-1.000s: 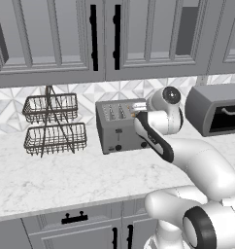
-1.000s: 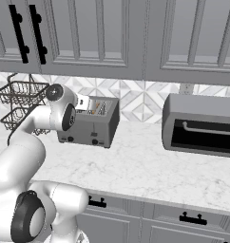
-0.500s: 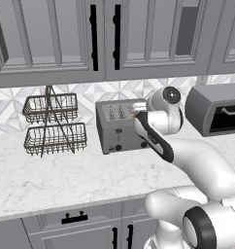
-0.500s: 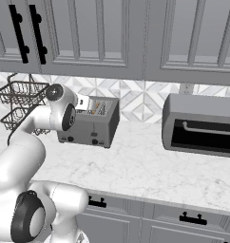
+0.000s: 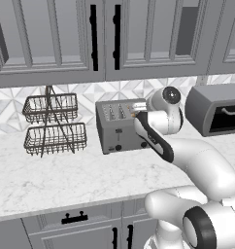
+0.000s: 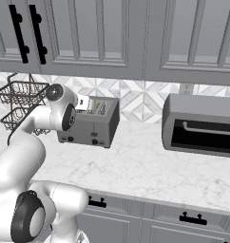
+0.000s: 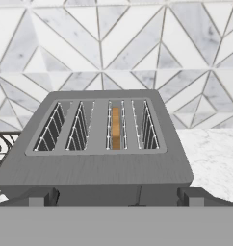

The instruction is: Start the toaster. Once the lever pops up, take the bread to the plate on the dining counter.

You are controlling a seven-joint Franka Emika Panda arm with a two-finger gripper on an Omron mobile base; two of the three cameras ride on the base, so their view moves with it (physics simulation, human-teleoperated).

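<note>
We see the boxy grey metal toaster [image 7: 99,144] on the veined marble worktop [image 5: 66,180]; golden bread [image 7: 116,128] sits in its third slot. Our tool [image 7: 116,194], jaws spread, hovers at its front.

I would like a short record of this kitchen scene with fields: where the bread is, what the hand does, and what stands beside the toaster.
toaster: on marble worktop, four slots
bread: sunk in third slot from left, hand view
hand: open, in front of toaster, holding nothing
left of toaster: two-tier wire basket
right of toaster: toaster oven
</note>
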